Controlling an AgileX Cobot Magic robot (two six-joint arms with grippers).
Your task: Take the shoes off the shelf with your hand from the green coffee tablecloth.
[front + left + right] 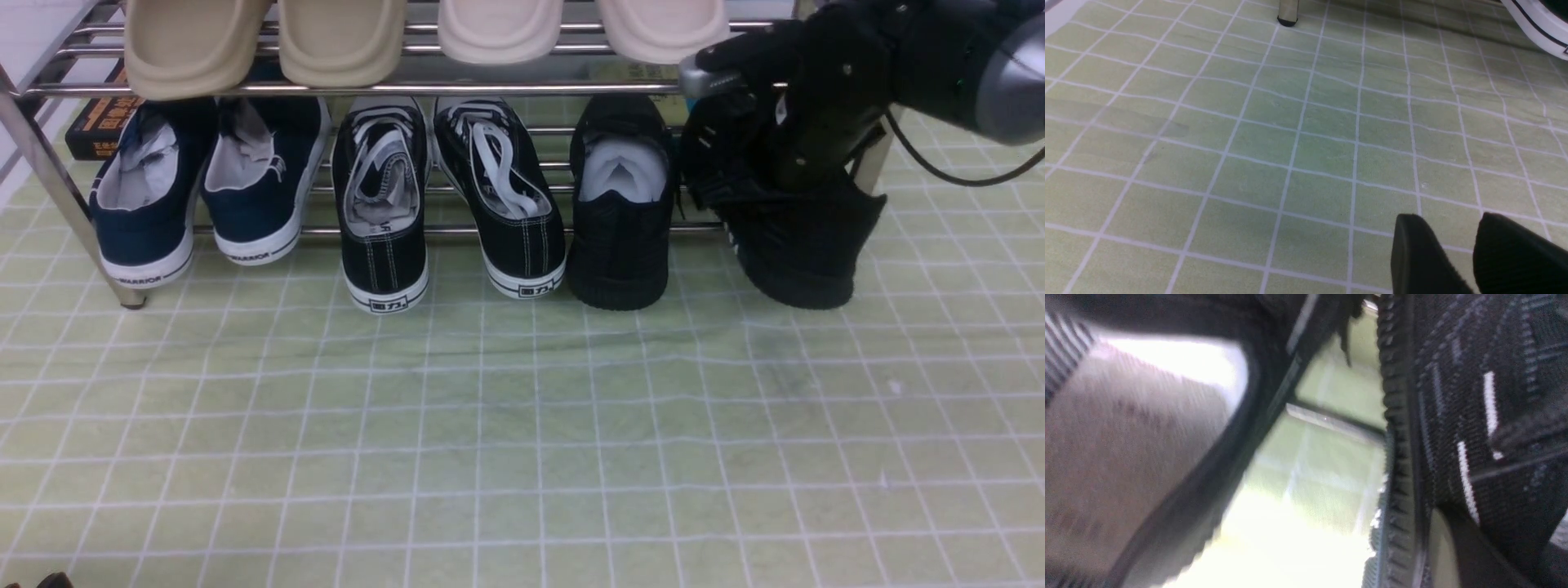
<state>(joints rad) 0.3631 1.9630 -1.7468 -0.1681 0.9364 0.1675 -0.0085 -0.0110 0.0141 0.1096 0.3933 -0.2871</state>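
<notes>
Lower tier of chrome shoe rack (490,87), 10 to 2 o'clock: navy sneakers (155,204), heels stamped WARRIOR; black canvas sneakers (384,212), heel tabs reading 回力; all-black knit sneakers (618,245) at 1 o'clock, heels past front rail on green grid tablecloth (522,449). Right hand (731,163) at right knit shoe (804,253), grip not discernible. Box (102,122) at 10 o'clock, orange lettering illegible. Bare cloth from 3 through 9 o'clock
</notes>
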